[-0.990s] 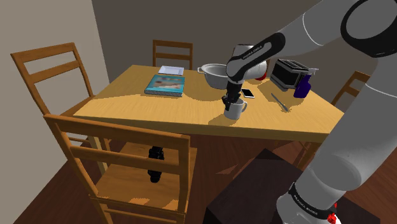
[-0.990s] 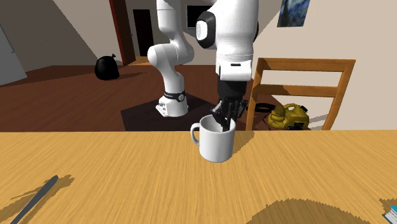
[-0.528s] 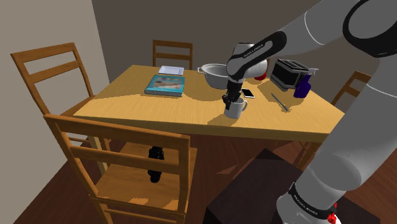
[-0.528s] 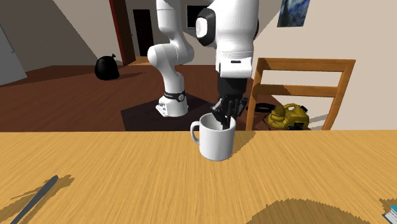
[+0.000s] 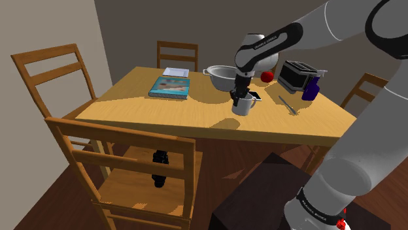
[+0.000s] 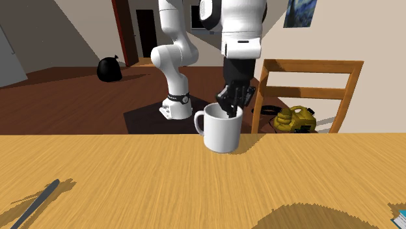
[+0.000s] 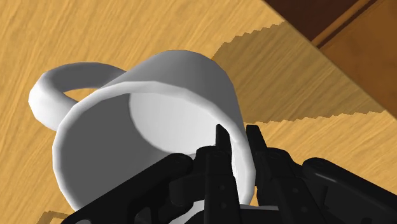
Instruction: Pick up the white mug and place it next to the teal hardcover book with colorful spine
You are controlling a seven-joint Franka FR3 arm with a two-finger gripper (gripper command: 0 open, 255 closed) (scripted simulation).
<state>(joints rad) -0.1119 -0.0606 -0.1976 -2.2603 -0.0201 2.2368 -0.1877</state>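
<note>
Mug (image 5: 243,103) has just come up off the surface (image 5: 131,108); the jaws pinch its wall, one inside, one outside; it hangs well apart from the book (image 5: 170,86), on the shoulder view's right of it; next job, I think, is carrying it over.

I get just 1 corner of the book (image 6: 400,218) before the second exterior view's right edge cuts it off, and the gripper (image 7: 236,132) covers part of the rim of the mug (image 7: 184,83).
</note>
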